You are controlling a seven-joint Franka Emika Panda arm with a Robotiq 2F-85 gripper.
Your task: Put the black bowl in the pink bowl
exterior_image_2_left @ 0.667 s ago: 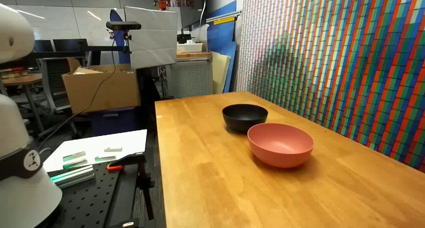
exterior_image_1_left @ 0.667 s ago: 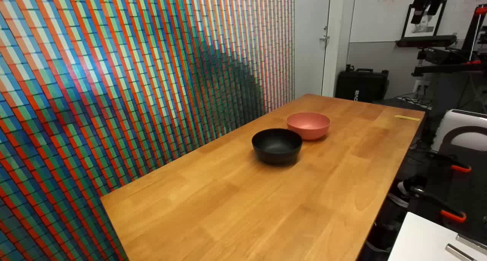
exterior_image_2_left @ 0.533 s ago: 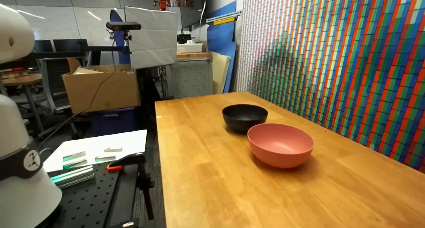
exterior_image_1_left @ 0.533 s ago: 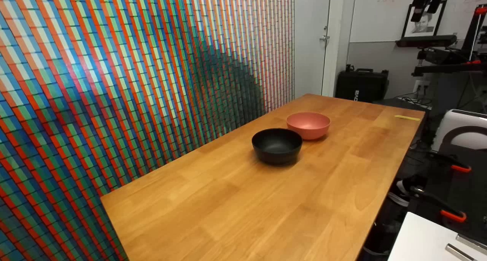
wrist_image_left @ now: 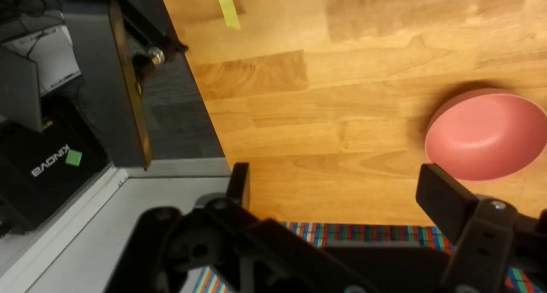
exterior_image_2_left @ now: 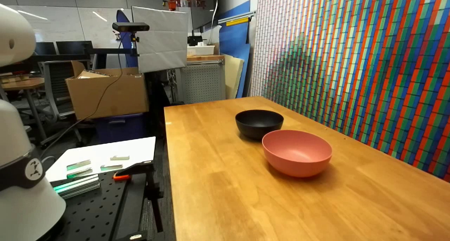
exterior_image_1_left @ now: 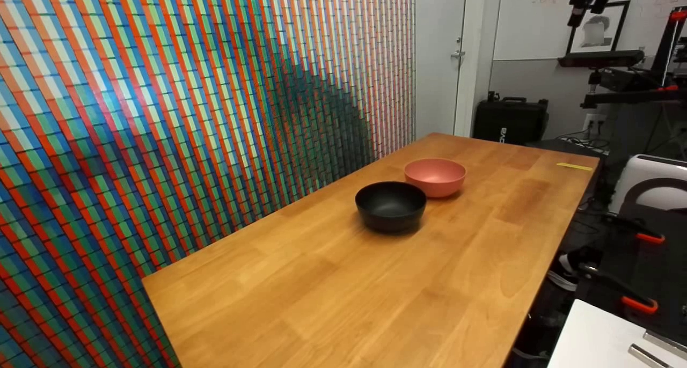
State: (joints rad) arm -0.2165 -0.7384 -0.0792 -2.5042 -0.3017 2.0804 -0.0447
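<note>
Gripper (wrist_image_left: 340, 192): jaws spread wide in the wrist view; in an exterior view it hangs high at 2 o'clock, well apart from the bowls.
Edges: in the wrist view the short end of the table (wrist_image_left: 324, 147) slants from 11 to 8 o'clock, and a long edge crosses at 6.
Black bowl (exterior_image_1_left: 390, 207): in an exterior view it stands upright on the table, outside the pink bowl (exterior_image_1_left: 436, 177), which sits just beside it at its 2 o'clock.
Pink bowl: upright too, at 3 o'clock in the wrist view; whether the rims touch, one cannot tell.
Room: wide wood sweeps from 4 round to 8 o'clock of the black bowl.
Tape (exterior_image_1_left: 574, 166): a yellow strip near the far corner, at the pink bowl's 3 o'clock.
Surface: pieced brown boards with darker patches.
Bench (exterior_image_2_left: 95, 213): black, perforated, at 8 o'clock in an exterior view, a narrow strip of floor (exterior_image_2_left: 167, 216) between it and the table.
Arm (exterior_image_2_left: 15, 132): white, at 9 o'clock.
Wall (exterior_image_2_left: 355, 58): coloured stripes along a long edge, in both exterior views.
Box (exterior_image_2_left: 107, 97): cardboard, beyond the bench.
Case (exterior_image_1_left: 510, 120): black, past the table, at 2 o'clock.
Door (exterior_image_1_left: 437, 62): pale, at 1 o'clock.
</note>
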